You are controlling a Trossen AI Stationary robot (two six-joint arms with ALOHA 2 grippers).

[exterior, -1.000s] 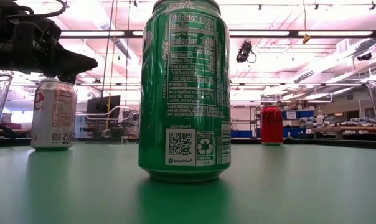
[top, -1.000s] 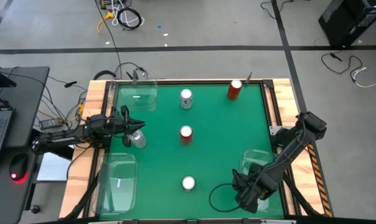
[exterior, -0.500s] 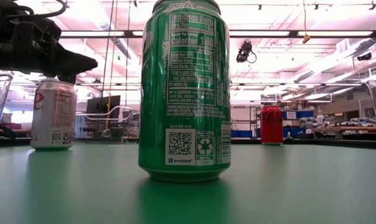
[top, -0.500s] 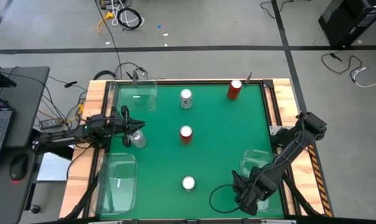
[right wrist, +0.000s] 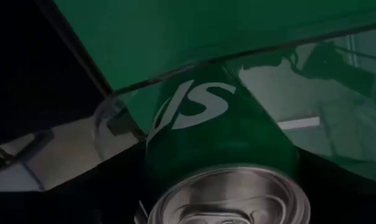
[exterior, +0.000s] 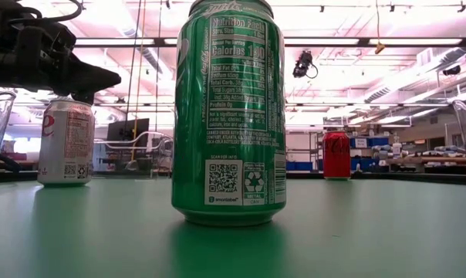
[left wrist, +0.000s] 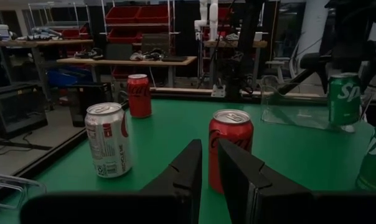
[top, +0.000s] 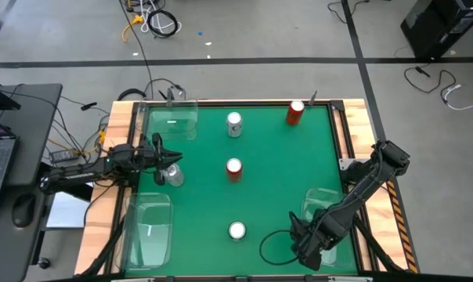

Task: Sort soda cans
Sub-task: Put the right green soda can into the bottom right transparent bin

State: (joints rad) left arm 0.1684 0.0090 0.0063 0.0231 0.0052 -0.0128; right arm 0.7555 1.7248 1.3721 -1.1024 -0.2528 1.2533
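A: High view, changes?
B: Right gripper (top: 305, 249) shifted slightly toward 9 o'clock along the near edge, beside clear bin (top: 321, 200) at 4 o'clock. Left gripper (top: 164, 160) and table cans unmoved. Likely a sort in progress on the right side only.

A: Low view?
B: Green can (exterior: 229, 116) at 6 o'clock, upright, long axis vertical, nutrition panel toward camera. Silver can (exterior: 65, 140) at 9 o'clock, upright, just under left gripper.

A: Left wrist view?
B: Narrow gap between fingers, nothing held. Red can (left wrist: 231, 149) at centre, upright.

A: Right wrist view?
B: Second green can (right wrist: 219, 137) close below, top toward lens, by bin wall. Grip: cannot tell.
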